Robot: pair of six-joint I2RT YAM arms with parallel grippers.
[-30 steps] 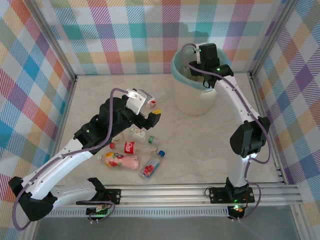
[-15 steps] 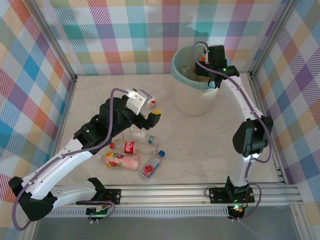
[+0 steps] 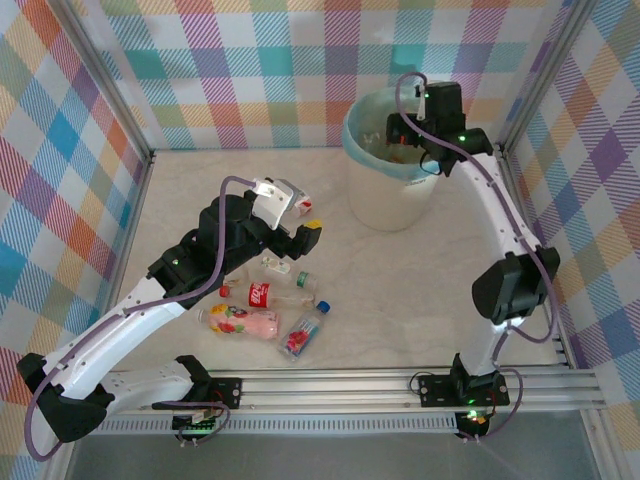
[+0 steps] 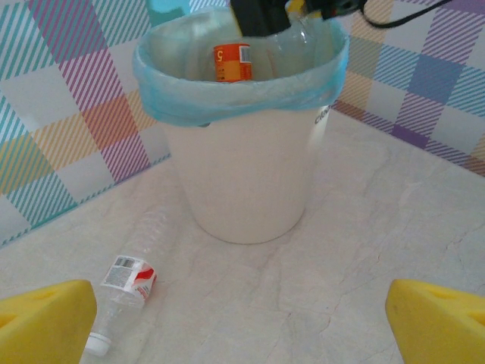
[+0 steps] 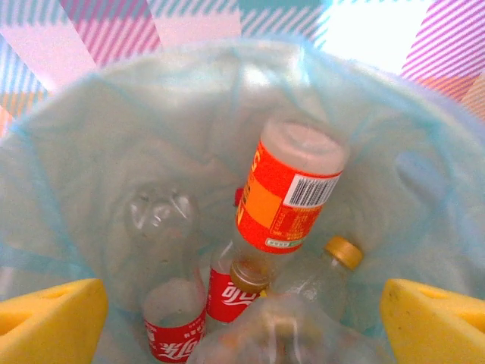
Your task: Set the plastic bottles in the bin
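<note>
The bin (image 3: 385, 205), a cream bucket with a teal bag, stands at the back right. My right gripper (image 3: 405, 135) hangs open over its mouth. In the right wrist view the open right gripper (image 5: 242, 318) looks down into the bin (image 5: 91, 152). An orange-labelled bottle (image 5: 292, 193) lies cap-down there on several other plastic bottles. My left gripper (image 3: 305, 228) hovers open above the table's middle. The open left gripper (image 4: 242, 322) faces the bin (image 4: 242, 182), with a clear bottle (image 4: 125, 284) lying ahead to its left. A cola bottle (image 3: 268, 295), a pink bottle (image 3: 240, 320) and a blue-capped bottle (image 3: 303, 335) lie near the front.
Checked walls with metal posts close in the table on three sides. An aluminium rail (image 3: 350, 385) with both arm bases runs along the near edge. A small clear bottle (image 3: 280, 268) lies under the left arm. Bare table lies between the bottles and the bin.
My right gripper has opened over the bin and shifted a little right, and the orange-labelled bottle now lies free inside. The left arm and the bottles on the table have not moved.
</note>
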